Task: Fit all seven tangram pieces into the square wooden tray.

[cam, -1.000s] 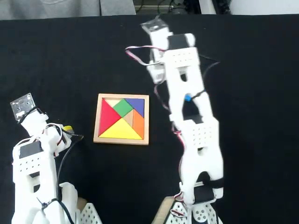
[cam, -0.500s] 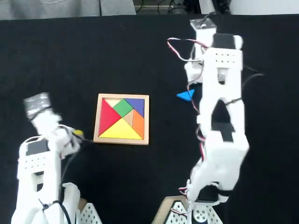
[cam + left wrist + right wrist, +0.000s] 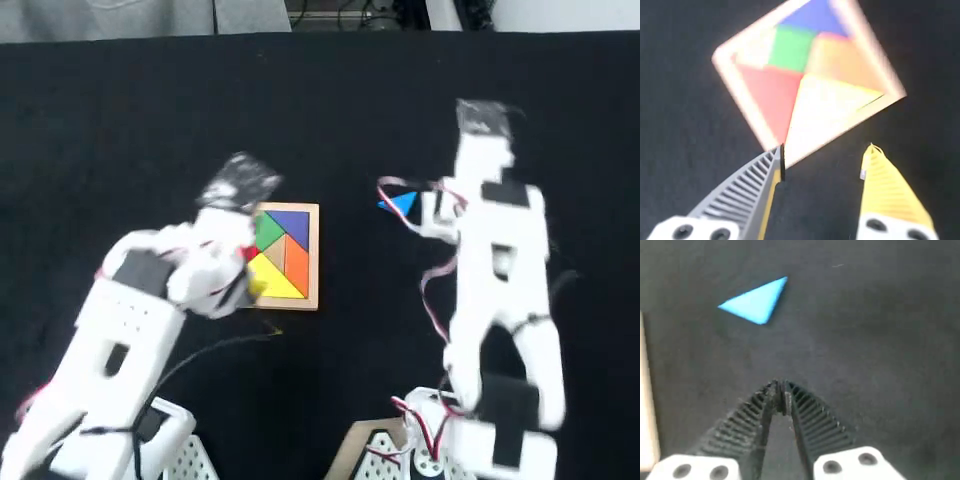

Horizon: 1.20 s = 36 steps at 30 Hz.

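Note:
The square wooden tray (image 3: 316, 252) lies mid-table with a blue triangle (image 3: 292, 222), green square (image 3: 268, 232), orange parallelogram (image 3: 296, 265) and yellow triangle (image 3: 278, 286) in it. My left arm (image 3: 160, 290) reaches over the tray's left side and hides the red piece there. In the left wrist view my left gripper (image 3: 822, 156) hangs open above the tray's (image 3: 725, 57) near edge, beside the red triangle (image 3: 771, 95) and the yellow one (image 3: 830, 107). A small light-blue triangle (image 3: 401, 204) lies on the cloth right of the tray, beside my right arm (image 3: 495, 235). My right gripper (image 3: 780, 390) is shut, a short way from that triangle (image 3: 756, 303).
A black cloth (image 3: 120, 130) covers the table. Both arm bases (image 3: 440, 450) stand at the front edge. A pale triangular patch (image 3: 757, 50) shows in the tray corner next to the green square. Open cloth lies behind the tray and at the far right.
My left arm swung from the table's left side to over the tray. My right arm moved right and drew back, uncovering the light-blue triangle on the cloth.

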Available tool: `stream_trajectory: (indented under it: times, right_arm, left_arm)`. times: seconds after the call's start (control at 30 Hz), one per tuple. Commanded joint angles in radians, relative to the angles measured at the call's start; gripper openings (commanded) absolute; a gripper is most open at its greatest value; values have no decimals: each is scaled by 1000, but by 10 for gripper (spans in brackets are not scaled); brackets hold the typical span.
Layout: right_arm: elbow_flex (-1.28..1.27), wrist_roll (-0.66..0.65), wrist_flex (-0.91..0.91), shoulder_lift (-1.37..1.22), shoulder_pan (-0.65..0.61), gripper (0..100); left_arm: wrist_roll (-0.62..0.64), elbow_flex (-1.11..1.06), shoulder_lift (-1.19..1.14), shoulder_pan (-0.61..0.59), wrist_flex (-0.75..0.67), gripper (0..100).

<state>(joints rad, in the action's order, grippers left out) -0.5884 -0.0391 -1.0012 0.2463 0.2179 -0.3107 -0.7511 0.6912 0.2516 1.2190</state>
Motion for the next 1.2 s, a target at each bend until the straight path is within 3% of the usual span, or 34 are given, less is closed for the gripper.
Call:
stream_trajectory:
  times: [0.0,0.13,0.37,0.5,0.7,0.87,1.17]
  right_arm:
    - [-108,66,127,107,49,11]
    - [-137,129,196,51,77,11]
    - [-70,224,356,-177,249,11]
    - [59,126,322,-329,158,11]
    - [427,77,140,-527,2,11]
    - [696,75,23,-731,-84,11]
    - [1214,23,-318,-1104,-92,11]
  left_arm:
    - [66,349,-295,140,3,257]
    - [94,630,-615,222,3,257]
    - [-69,1055,-1028,306,3,256]
    - [-69,1244,-1175,291,55,256]
    - [20,1408,-1131,122,381,255]
    - [-54,1357,-1030,10,509,255]
    - [-253,918,-635,-4,417,147]
